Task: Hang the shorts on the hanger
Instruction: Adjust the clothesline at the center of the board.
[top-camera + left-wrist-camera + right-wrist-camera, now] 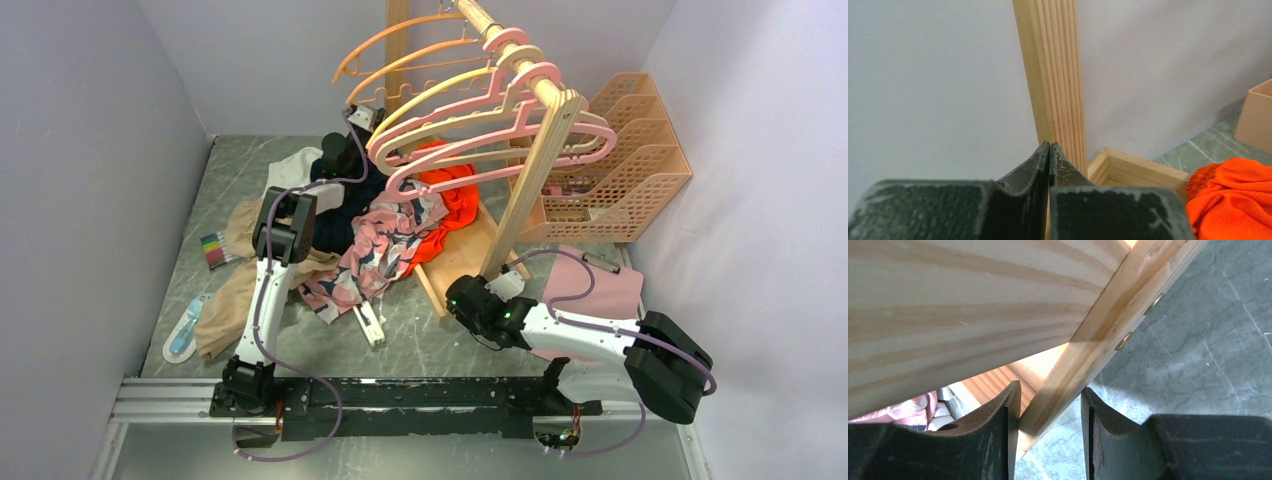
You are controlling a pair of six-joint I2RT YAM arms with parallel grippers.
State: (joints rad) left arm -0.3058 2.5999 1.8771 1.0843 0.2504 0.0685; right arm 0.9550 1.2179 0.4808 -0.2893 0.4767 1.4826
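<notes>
The shorts (pixel 385 245) lie crumpled near the middle of the bench (pixel 430 345). They sit on top of a heap of clothes and are draped against the left side of the wooden rack's base board (pixel 462 255). Nothing holds them. The hanger (pixel 600 135) meant for them hangs from the rack's rail towards the far edge, among orange and yellow ones. Several pink ones overlap up there, so I can't say for certain which is which.

Just behind the shorts sits an orange garment (pixel 455 200). The left claw (pixel 340 152) is up past the heap, nearer the far edge. Its wrist camera shows what the overhead one can't: the two fingers are pressed flat together with nothing between them. They point at the rack's upright post (pixel 1050 75) and the back wall, with the orange cloth off to one side.

The right claw (pixel 465 300) is low by the rack's near foot, right of the bench's middle. From above it's only a dark lump. Its own camera shows the fingers spread either side of a wooden strip (pixel 1098 335) of the base, gripping it. My guess is it's there to steady the rack. Neither arm looks placed to pick up the shorts yet.
</notes>
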